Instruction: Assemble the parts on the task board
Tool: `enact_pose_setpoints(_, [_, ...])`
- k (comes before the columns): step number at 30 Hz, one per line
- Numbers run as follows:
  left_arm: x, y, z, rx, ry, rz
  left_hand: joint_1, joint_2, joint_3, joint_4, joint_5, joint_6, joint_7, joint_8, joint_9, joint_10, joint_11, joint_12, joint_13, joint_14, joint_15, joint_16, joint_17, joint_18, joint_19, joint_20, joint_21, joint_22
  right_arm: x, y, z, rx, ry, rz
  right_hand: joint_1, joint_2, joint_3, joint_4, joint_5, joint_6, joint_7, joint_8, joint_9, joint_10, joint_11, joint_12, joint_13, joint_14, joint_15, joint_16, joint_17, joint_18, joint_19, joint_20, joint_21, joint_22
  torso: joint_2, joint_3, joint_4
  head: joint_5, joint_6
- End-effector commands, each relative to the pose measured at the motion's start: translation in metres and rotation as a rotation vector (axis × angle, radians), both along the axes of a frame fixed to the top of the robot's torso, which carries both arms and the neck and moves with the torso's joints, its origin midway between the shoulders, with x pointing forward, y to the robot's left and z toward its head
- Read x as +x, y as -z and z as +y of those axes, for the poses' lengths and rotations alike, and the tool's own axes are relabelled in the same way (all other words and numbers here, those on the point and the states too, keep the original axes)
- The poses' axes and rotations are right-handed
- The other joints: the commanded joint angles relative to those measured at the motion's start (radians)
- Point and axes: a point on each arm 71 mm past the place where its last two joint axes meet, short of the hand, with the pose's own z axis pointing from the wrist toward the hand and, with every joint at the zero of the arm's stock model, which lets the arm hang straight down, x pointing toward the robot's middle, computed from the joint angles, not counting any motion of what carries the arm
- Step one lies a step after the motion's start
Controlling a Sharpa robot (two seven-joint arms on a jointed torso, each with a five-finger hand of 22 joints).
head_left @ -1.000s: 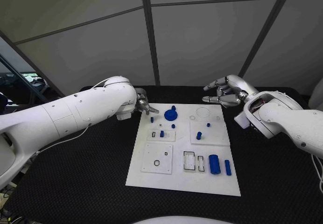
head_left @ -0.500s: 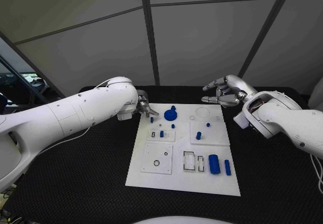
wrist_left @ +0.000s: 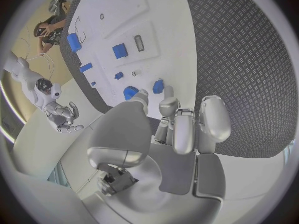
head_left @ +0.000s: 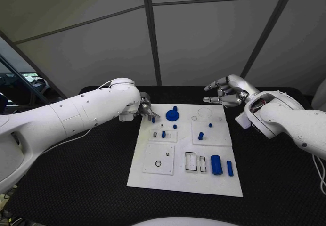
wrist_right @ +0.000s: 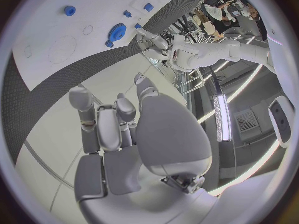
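Silver left hand [head_left: 145, 109] is hovering at the far-left corner of the task board [head_left: 178, 184], fingertips [wrist_left: 159, 102] closing narrow around a small blue peg [head_left: 153, 120]; can't tell whether it's actually gripping. Blue gear [head_left: 172, 114] is sitting just beside it, other blue parts [head_left: 216, 165] spread toward the near edge. Right hand [head_left: 227, 93] is hanging off the far-right corner over the black tabletop [head_left: 88, 188], fingers loosely curled, holding nothing. Risk: fingers are crowding the gear, so a sloppy pinch could knock it or tip the peg.
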Motion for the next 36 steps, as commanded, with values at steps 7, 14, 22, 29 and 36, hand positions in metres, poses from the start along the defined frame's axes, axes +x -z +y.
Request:
enact_pose_setpoints(7, [-0.0007,0.0006,-0.0020,0.001,0.027,0.014,0.033,0.023,0.011,-0.007,0.003,0.019,-0.003,-0.007,-0.006,0.001,-0.007,0.002,0.000,0.066,-0.003,0.005,0.110,-0.041,0.009,-0.004,0.004,0.006,0.0003,-0.0010,0.0011,-0.003,-0.008,-0.002,-0.005,0.002,0.001,0.007,0.007,-0.007,0.000,0.005,-0.001,-0.006,-0.003,0.004,-0.001,0.013,-0.005,-0.004,0.002,0.012,-0.005,-0.004,-0.006,0.000,0.000,0.0003,0.0007,-0.002,-0.002])
enact_pose_setpoints(14, [-0.0006,-0.0002,-0.0040,-0.016,0.030,0.004,0.080,0.060,0.038,-0.025,0.004,0.025,-0.007,-0.012,-0.010,0.002,-0.011,0.000,-0.002,0.066,-0.006,0.005,0.110,-0.041,0.009,-0.007,0.003,0.008,0.0005,-0.0009,0.0015,-0.003,-0.009,-0.003,-0.004,0.003,0.002,0.007,0.008,-0.007,0.000,0.005,-0.001,-0.006,-0.003,0.004,-0.001,0.013,-0.005,-0.004,0.002,0.012,-0.004,-0.004,-0.006,0.000,0.000,0.0007,-0.0002,-0.002,-0.004])
enact_pose_setpoints(22, [-0.0013,0.0001,-0.0059,-0.108,0.006,0.025,0.230,0.109,0.203,-0.132,0.011,0.004,-0.012,-0.021,-0.008,-0.012,-0.017,-0.020,-0.016,0.066,-0.015,0.004,0.108,-0.041,0.009,-0.017,0.000,0.011,0.0009,-0.0006,0.0018,-0.004,-0.011,-0.002,0.001,0.005,0.005,0.007,0.019,-0.006,-0.001,0.007,-0.001,-0.006,-0.004,0.006,-0.001,0.014,-0.006,-0.003,0.003,0.012,-0.003,-0.004,-0.007,0.001,0.000,0.0012,0.0004,-0.001,-0.008])
enact_pose_setpoints(29, [-0.0027,0.0003,-0.0046,-0.149,-0.002,0.044,0.172,0.034,0.434,-0.176,0.007,-0.004,-0.003,-0.005,0.018,-0.007,-0.012,-0.033,-0.029,0.065,-0.007,0.004,0.108,-0.041,0.009,-0.011,-0.002,0.019,0.0012,-0.0004,0.0010,-0.005,-0.010,0.000,0.005,0.004,0.007,0.007,0.034,-0.005,-0.001,0.009,-0.001,-0.007,-0.004,0.007,-0.003,0.014,-0.006,-0.005,0.003,0.012,-0.003,-0.005,-0.009,-0.001,-0.001,0.0009,0.0006,-0.001,-0.009])
enact_pose_setpoints(36, [-0.0075,-0.0024,-0.0009,-0.175,-0.001,0.036,0.103,-0.019,0.586,-0.221,0.005,-0.007,-0.003,0.017,0.047,0.001,-0.013,-0.036,-0.034,0.067,-0.009,0.007,0.112,-0.042,0.012,-0.009,-0.002,0.028,0.0016,-0.0001,0.0006,-0.006,-0.009,0.000,0.005,0.004,0.007,0.007,0.036,-0.005,-0.001,0.009,-0.001,-0.008,-0.004,0.007,-0.003,0.014,-0.006,-0.004,0.004,0.012,-0.003,-0.005,-0.009,-0.001,-0.002,0.0005,0.0014,0.001,-0.008])
